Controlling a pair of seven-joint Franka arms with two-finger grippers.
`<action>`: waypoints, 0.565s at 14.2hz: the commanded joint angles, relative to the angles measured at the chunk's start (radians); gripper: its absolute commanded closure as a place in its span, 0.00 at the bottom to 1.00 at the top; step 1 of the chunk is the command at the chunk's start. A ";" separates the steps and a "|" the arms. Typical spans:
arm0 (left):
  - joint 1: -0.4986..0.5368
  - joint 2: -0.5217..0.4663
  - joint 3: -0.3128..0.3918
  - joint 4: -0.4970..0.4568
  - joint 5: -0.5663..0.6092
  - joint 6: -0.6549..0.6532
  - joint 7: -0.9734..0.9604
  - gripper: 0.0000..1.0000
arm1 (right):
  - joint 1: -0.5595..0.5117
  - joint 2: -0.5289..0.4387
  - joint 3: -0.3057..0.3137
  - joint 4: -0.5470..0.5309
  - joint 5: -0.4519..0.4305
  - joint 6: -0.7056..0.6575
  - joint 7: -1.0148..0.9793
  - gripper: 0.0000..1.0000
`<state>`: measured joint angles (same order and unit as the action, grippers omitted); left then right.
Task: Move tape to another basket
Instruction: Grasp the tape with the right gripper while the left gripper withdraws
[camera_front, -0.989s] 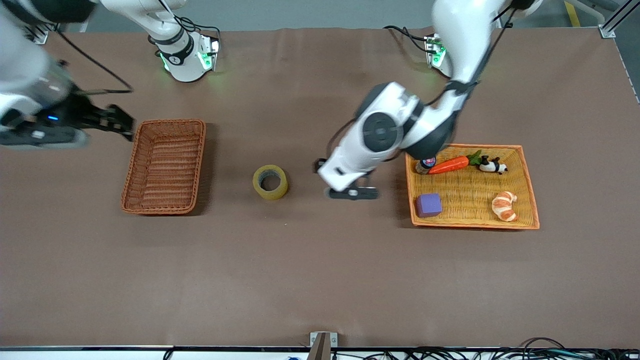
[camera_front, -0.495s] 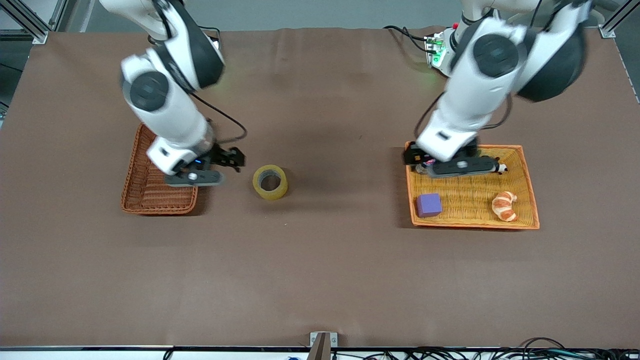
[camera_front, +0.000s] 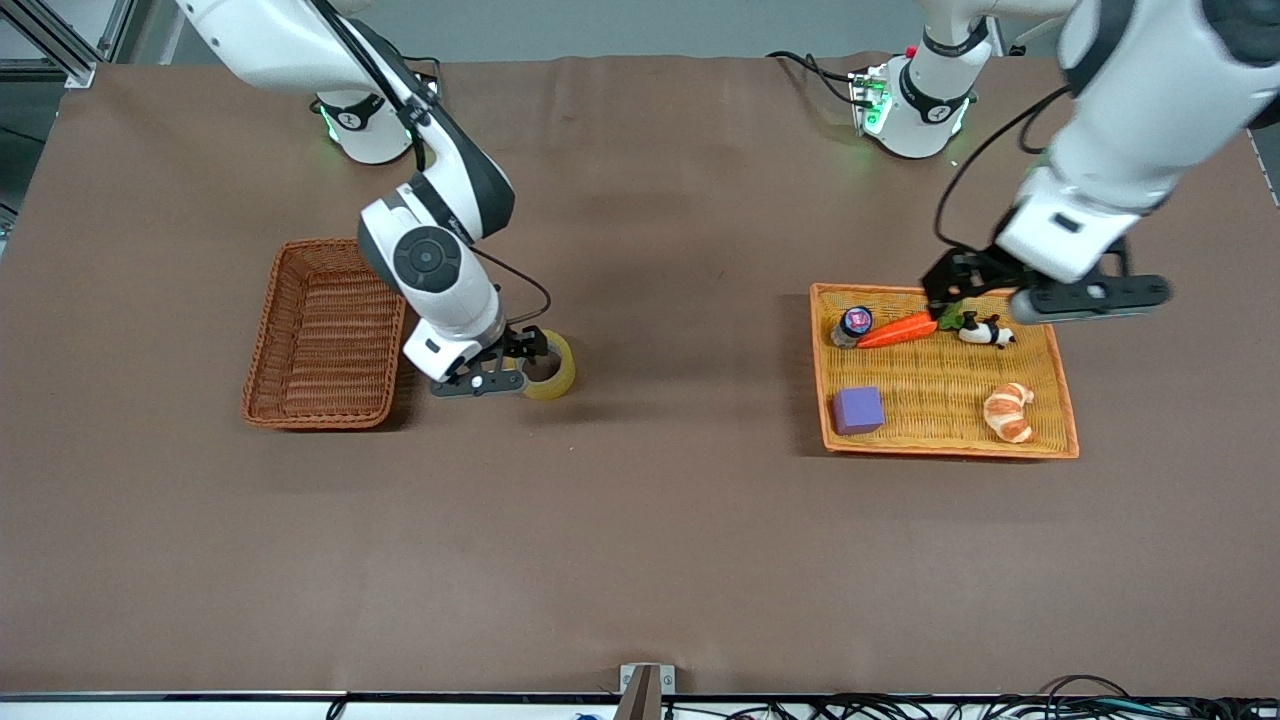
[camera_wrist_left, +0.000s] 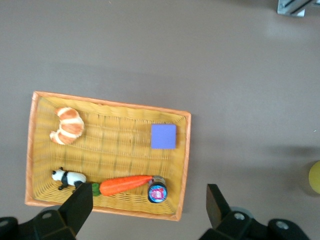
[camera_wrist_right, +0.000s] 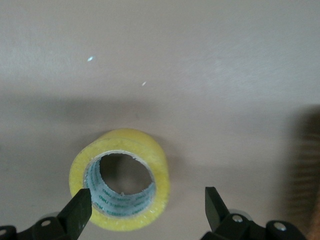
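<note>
Carrot (camera_front: 897, 329), croissant (camera_front: 1008, 411), purple cube (camera_front: 858, 410) fill yellow-orange woven tray (camera_front: 1058, 385) under open left gripper (camera_front: 945, 297); reddish-brown wicker basket (camera_front: 325, 332) bare; open right gripper (camera_front: 527, 350) over yellowish tape roll (camera_front: 558, 376)

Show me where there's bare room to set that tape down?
The reddish-brown basket has nothing in it. Bare table lies between the tape and the orange tray, which is crowded near the carrot.

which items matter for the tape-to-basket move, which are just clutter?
In play:
- tape, on the table beside the brown basket
- brown basket
- right gripper, open, over the tape

Lying about:
- left gripper, open, over the orange tray
- in that tray: carrot, panda, croissant, purple block, small jar
</note>
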<state>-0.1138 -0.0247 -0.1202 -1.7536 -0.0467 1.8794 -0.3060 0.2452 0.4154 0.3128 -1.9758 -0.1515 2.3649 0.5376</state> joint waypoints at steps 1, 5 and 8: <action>0.089 -0.075 -0.009 -0.029 -0.045 -0.044 0.114 0.00 | 0.034 0.008 0.003 -0.064 -0.020 0.075 0.039 0.00; 0.088 -0.103 0.027 -0.032 -0.045 -0.121 0.200 0.00 | 0.022 0.023 0.000 -0.101 -0.036 0.112 0.053 0.00; 0.063 -0.075 0.054 -0.021 -0.044 -0.121 0.200 0.00 | 0.002 0.032 -0.003 -0.101 -0.036 0.123 0.053 0.00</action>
<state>-0.0293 -0.1032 -0.0899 -1.7643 -0.0770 1.7616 -0.1239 0.2697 0.4531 0.3032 -2.0564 -0.1649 2.4638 0.5652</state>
